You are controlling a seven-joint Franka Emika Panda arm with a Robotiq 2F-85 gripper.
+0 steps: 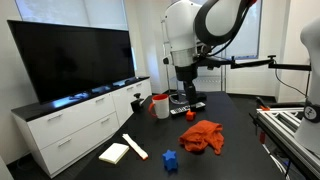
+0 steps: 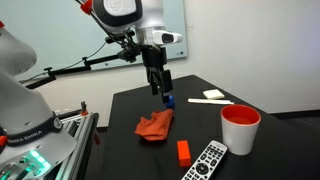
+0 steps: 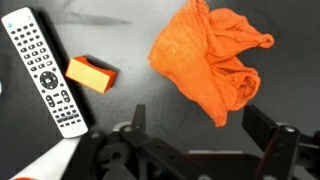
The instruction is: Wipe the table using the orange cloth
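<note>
The orange cloth (image 1: 203, 136) lies crumpled on the black table (image 1: 235, 125). It also shows in the other exterior view (image 2: 155, 125) and fills the upper right of the wrist view (image 3: 210, 58). My gripper (image 1: 187, 88) hangs above the table, away from the cloth, and also shows in the other exterior view (image 2: 157, 84). In the wrist view its two fingers (image 3: 202, 125) are spread wide apart and hold nothing, with bare table between them.
A small orange block (image 3: 90, 74) and a white remote (image 3: 42, 68) lie near the cloth. A red and white cup (image 2: 240, 128), a blue block (image 1: 171, 160), a white pad (image 1: 115, 153) and a white bar (image 1: 134, 146) stand on the table. A TV (image 1: 72, 58) stands on a white cabinet.
</note>
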